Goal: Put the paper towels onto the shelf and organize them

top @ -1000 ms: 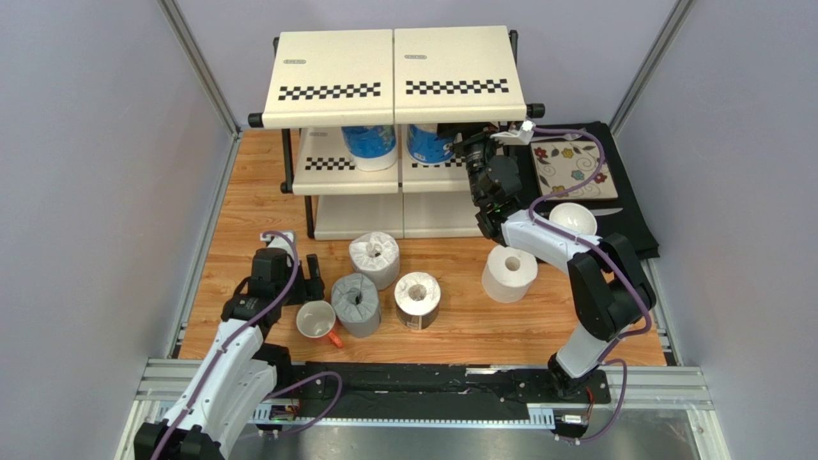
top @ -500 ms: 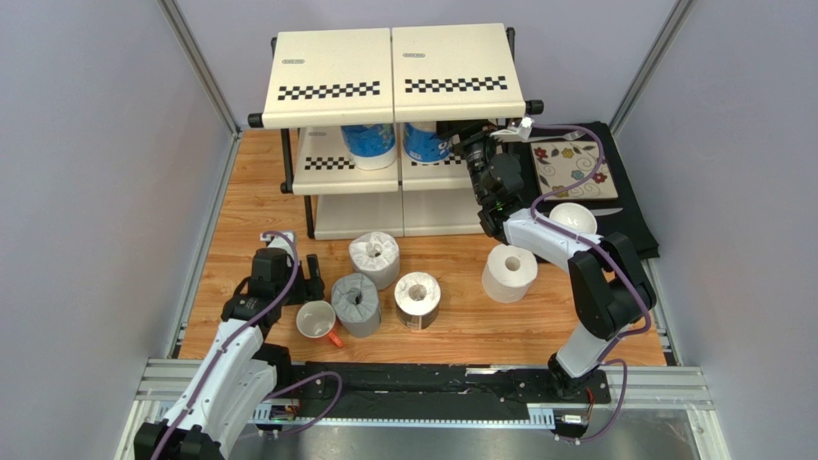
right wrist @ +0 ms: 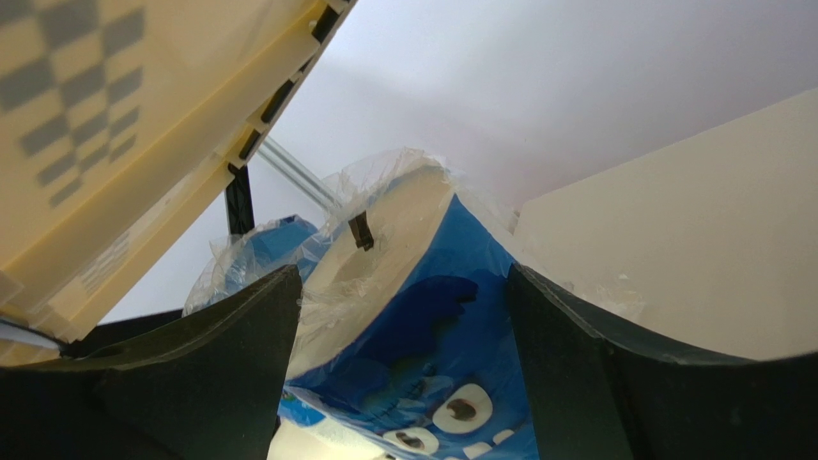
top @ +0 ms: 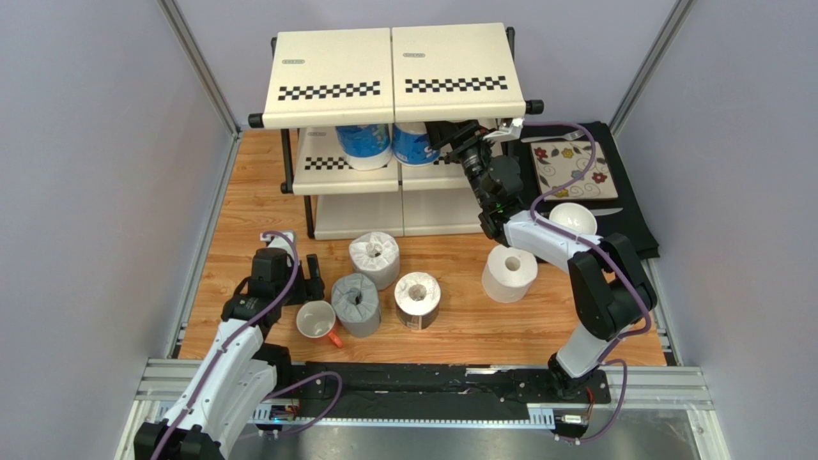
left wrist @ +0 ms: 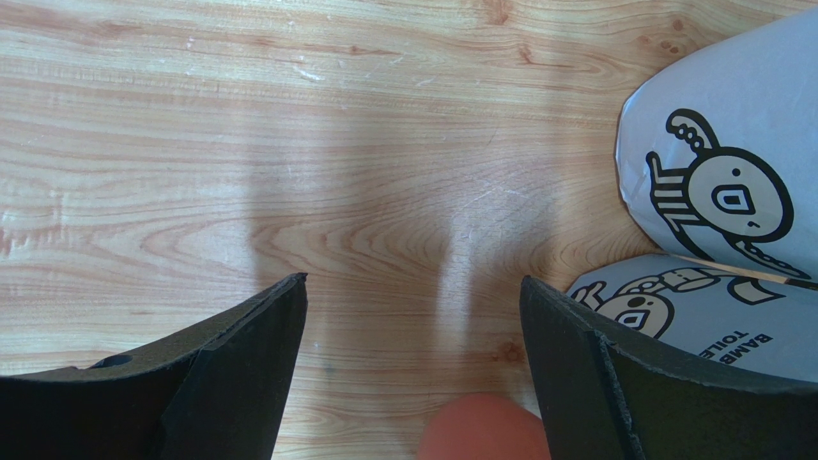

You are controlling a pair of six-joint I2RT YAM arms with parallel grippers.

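My right gripper [right wrist: 401, 316] is open at a blue-wrapped roll [right wrist: 413, 240] on the middle tier of the shelf [top: 326, 163]; my left gripper [left wrist: 413, 287] hangs spread above the table [left wrist: 192, 144].

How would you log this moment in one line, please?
right gripper: open at blue roll on middle shelf | left gripper: open above table

Upside-down letters "BAMB" and "TOILE" stand on the grey roll [left wrist: 672, 321].

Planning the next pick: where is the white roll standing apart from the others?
Top view, right of centre: the white roll stands upright, just near-left of the white bowl.
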